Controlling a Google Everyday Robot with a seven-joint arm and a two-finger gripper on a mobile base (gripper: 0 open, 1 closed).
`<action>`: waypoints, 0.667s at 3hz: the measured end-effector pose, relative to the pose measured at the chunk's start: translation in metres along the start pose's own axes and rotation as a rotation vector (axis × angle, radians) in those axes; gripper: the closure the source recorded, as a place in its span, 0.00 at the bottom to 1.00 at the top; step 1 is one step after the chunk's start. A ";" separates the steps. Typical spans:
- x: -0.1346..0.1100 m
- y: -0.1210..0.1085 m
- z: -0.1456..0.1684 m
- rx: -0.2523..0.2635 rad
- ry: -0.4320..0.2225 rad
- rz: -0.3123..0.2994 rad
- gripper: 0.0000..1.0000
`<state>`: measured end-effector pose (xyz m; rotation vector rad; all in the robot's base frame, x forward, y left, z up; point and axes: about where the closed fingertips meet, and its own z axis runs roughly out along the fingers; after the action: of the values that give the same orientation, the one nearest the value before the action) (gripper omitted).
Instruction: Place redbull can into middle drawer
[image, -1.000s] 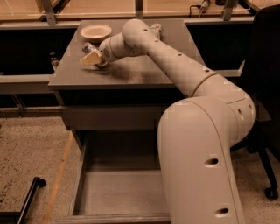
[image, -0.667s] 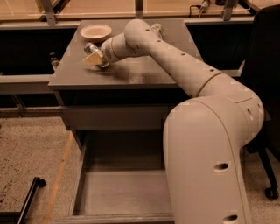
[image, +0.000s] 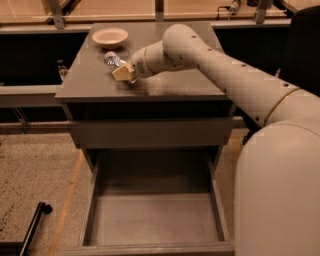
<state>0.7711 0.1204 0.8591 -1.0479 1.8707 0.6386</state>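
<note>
Redbull can (image: 113, 60) on cabinet top (image: 175, 86), near the bowl (image: 110, 36), its end meeting the gripper (image: 125, 73). The gripper grasps it. Middle drawer (image: 150, 220) pulled open below, under closed drawer front (image: 150, 133).

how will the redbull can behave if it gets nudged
It seems to lie on its side, but the redbull can would probably stay in the gripper if nudged. Its shiny metal likely makes it slippery. The gripper is holding it over the cabinet top.
</note>
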 end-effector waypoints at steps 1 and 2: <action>0.033 0.025 -0.061 -0.023 0.018 -0.019 1.00; 0.082 0.061 -0.124 -0.053 0.063 0.014 1.00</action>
<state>0.6430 0.0246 0.8485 -1.1010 1.9261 0.6732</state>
